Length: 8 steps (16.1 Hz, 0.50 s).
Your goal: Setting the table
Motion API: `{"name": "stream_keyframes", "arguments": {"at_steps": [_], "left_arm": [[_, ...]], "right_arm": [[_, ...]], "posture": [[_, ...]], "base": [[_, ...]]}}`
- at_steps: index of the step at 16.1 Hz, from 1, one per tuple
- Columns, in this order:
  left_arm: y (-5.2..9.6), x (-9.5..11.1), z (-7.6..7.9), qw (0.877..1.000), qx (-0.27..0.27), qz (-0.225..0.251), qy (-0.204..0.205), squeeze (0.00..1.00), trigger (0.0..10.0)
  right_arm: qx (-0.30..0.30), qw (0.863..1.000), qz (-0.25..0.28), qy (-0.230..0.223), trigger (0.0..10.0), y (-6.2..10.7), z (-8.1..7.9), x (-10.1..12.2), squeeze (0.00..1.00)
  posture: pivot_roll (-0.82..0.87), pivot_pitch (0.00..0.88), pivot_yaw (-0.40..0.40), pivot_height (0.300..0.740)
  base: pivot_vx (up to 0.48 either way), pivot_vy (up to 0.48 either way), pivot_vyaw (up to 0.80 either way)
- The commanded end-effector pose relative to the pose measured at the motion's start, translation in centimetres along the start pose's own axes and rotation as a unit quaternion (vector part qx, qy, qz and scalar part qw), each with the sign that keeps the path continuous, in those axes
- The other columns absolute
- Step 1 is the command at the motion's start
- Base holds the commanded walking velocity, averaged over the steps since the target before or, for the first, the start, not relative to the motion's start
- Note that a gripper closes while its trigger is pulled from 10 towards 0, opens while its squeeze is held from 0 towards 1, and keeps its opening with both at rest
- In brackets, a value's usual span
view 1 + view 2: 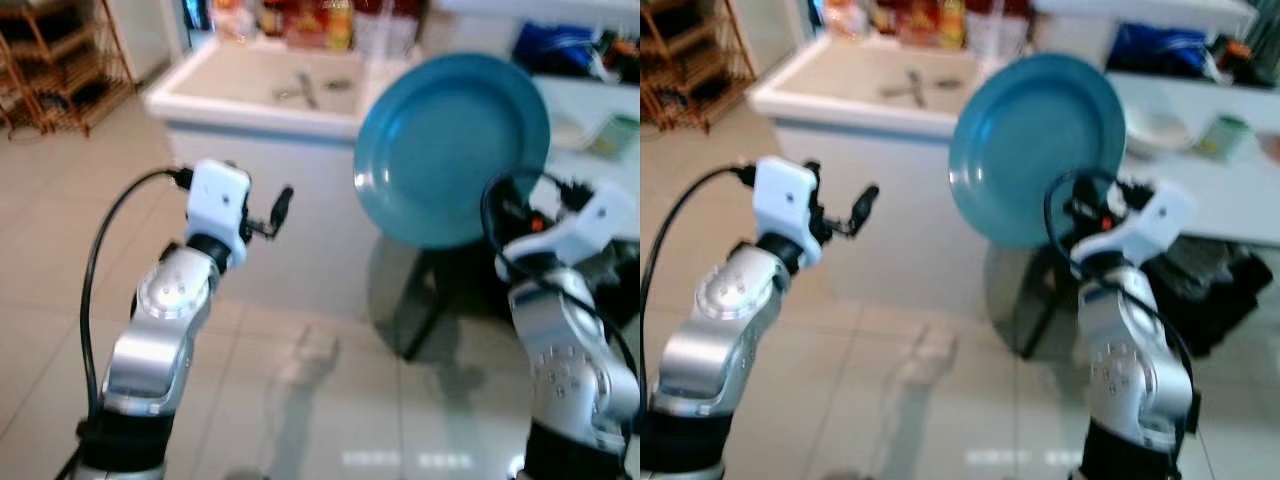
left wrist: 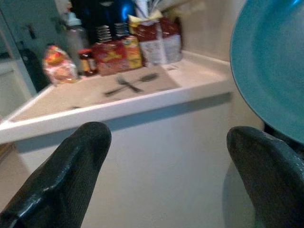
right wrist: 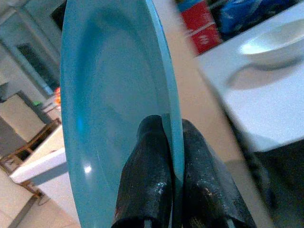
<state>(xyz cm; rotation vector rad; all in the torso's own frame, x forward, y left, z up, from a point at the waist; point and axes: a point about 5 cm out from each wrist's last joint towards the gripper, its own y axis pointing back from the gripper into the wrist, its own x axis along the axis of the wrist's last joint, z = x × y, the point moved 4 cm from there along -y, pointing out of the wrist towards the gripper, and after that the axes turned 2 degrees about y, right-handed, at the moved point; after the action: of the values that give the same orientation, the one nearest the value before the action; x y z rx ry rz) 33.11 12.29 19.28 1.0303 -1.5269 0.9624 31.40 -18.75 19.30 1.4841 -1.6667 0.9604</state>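
Right gripper [image 3: 172,156] clamped on the rim of teal plate [image 1: 452,150], held up on edge in the air, well above the tile floor [image 1: 300,400], near the white counter [image 1: 255,105]. Left gripper [image 1: 278,212] spread wide, holding nothing, raised in front of that counter's side. Fork [image 2: 127,84] lying on a mat on the counter top, boxes and jars [image 2: 111,54] at the back. Second white counter [image 1: 1230,190] on the right with a pale bowl [image 3: 275,42]. Plate not yet set down. Risks, judged: thin pinch on rim only, so plate likely to pivot or slip out if the arm swings fast; drop onto tile means breakage. Upright plate edge could clip a counter edge on approach. Needs levelling before lowering, else lands on rim and rolls.
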Motion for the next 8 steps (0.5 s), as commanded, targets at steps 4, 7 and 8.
{"name": "stream_keyframes", "arguments": {"at_steps": [4, 7, 8], "left_arm": [[-0.4, 0.5, 0.9, 1.0, -0.012, 0.011, 0.004, 0.0, 10.0], [-0.4, 0.5, 0.8, 1.0, -0.008, 0.012, 0.006, 0.0, 10.0], [-0.4, 0.5, 0.9, 1.0, -0.008, 0.012, 0.006, 0.0, 10.0]], "right_arm": [[-0.012, 1.0, 0.004, 0.019, 10.0, -0.1, 0.8, 0.7, 0.0], [-0.019, 0.999, -0.019, 0.026, 10.0, -0.2, 1.0, 0.1, 0.0], [-0.023, 0.999, -0.022, 0.017, 10.0, -0.3, 1.2, -0.1, 0.0]], "posture": [[0.07, 0.0, -0.022, 0.74], [0.06, 0.002, -0.023, 0.74], [0.06, 0.004, -0.024, 0.74]], "base": [[0.0, -0.48, 0.0], [0.0, -0.48, 0.0], [0.0, -0.48, 0.0]]}}
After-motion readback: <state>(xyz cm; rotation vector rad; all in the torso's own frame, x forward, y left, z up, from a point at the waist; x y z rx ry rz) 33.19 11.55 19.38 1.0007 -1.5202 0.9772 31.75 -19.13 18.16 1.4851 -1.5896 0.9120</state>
